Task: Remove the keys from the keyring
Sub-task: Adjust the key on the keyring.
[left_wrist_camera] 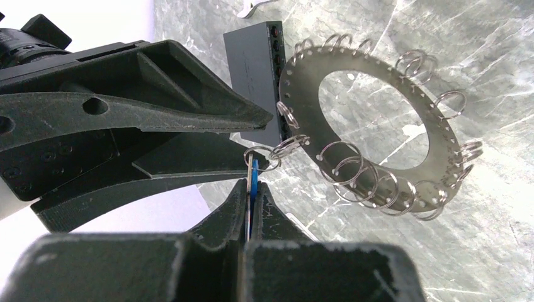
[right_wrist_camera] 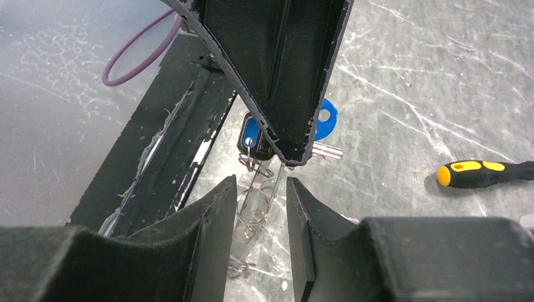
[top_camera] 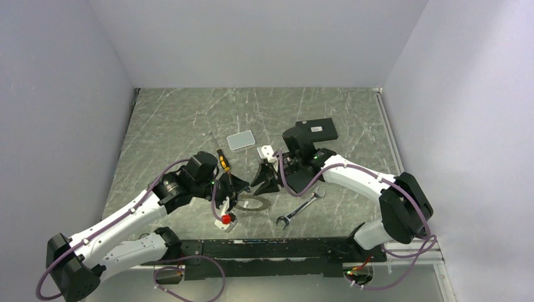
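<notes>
The keyring (left_wrist_camera: 371,126) is a flat grey metal disc with a big hole and several wire split rings along its rim. It lies near the table's front in the top view (top_camera: 253,205). My left gripper (left_wrist_camera: 253,185) is shut on a thin blue key (left_wrist_camera: 253,173) that hangs from a small ring at the disc's edge. My right gripper (right_wrist_camera: 261,182) stands open, its fingertips just short of the disc, seen edge-on. A blue key head (right_wrist_camera: 325,118) and a black tag (right_wrist_camera: 252,135) show by the left gripper's tip.
A silver wrench (top_camera: 301,206) lies right of the keyring. A yellow-and-black screwdriver (top_camera: 221,162) is behind the left gripper. A pale flat rectangle (top_camera: 241,139) and the black flat rectangle (top_camera: 317,131) sit farther back. The black base rail (top_camera: 277,248) runs along the near edge.
</notes>
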Robot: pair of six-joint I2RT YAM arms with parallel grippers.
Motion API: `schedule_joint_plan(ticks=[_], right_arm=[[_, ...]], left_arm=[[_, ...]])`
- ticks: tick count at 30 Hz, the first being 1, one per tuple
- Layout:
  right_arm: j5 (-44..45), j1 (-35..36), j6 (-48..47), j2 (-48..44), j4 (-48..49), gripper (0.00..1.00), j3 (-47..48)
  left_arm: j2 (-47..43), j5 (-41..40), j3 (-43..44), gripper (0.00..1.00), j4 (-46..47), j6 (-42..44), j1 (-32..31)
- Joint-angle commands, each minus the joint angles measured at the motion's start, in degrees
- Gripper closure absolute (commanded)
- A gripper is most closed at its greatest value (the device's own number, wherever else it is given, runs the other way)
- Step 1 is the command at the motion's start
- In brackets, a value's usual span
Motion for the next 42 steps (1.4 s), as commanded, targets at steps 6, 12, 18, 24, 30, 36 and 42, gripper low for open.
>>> schedule_joint_plan(ticks=[6,12,18,24,30,36,42], right_arm=[[-3.3,0.8,-4.5,0.5,-0.6,0.61,3.0],[-3.1,2.1,-6.9,1.7,-1.6,0.61,3.4],[-2.8,2.7,-7.3,1.1,-2.3,0.61,2.3],[-1.4,2.6,-9.4,-0.2,-4.7,0.61,0.5],[-0.7,2.6,-10.9,-1.1,-6.3,0.63,-0.8],[-1.9,2.5,-10.2,-2.0,-7.1,0.65,-1.3],[-4.3,3.5,-4.2,-2.5,-1.6,0.66,-4.4]], left_arm=[[-0.2,2.7,2.5,1.0,0.4,1.3,-0.2],[-0.1,3.0,2.4,1.0,0.4,1.6,-0.3],[-0.2,2.7,2.6,1.0,0.0,1.5,-0.2],[-0.7,2.2,2.7,1.0,-0.7,2.0,-0.2],[-0.3,1.7,3.3,1.0,-0.9,2.1,-0.3],[0.4,1.0,4.0,1.0,-0.6,2.6,-0.3],[1.5,0.9,4.7,1.0,0.6,2.3,-0.3]])
